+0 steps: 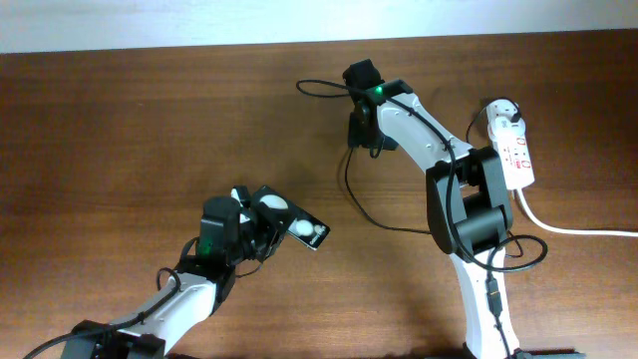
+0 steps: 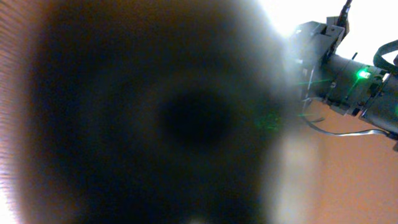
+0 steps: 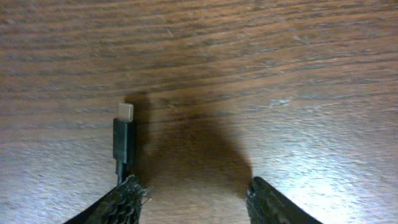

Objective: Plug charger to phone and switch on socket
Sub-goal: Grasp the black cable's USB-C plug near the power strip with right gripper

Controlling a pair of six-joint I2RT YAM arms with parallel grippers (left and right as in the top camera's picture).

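My left gripper (image 1: pixel 261 225) is shut on the phone (image 1: pixel 299 225), a black slab with white circles, and holds it tilted just above the table. In the left wrist view a dark blur, probably the phone, fills most of the frame and hides the fingers. My right gripper (image 3: pixel 193 194) is open and low over the wood, and it also shows in the overhead view (image 1: pixel 363 138). The charger's connector tip (image 3: pixel 124 138) lies beside its left finger, outside the jaws. The thin black cable (image 1: pixel 357 204) curves across the table. The white plug adapter (image 1: pixel 504 113) sits in the socket (image 1: pixel 518 158) at the far right.
The socket's thick white cord (image 1: pixel 578 230) runs off the right edge. The right arm's base and joints (image 1: pixel 469 204) stand between the cable and the socket. The right arm also appears in the left wrist view (image 2: pixel 348 81). The table's back edge meets a white wall.
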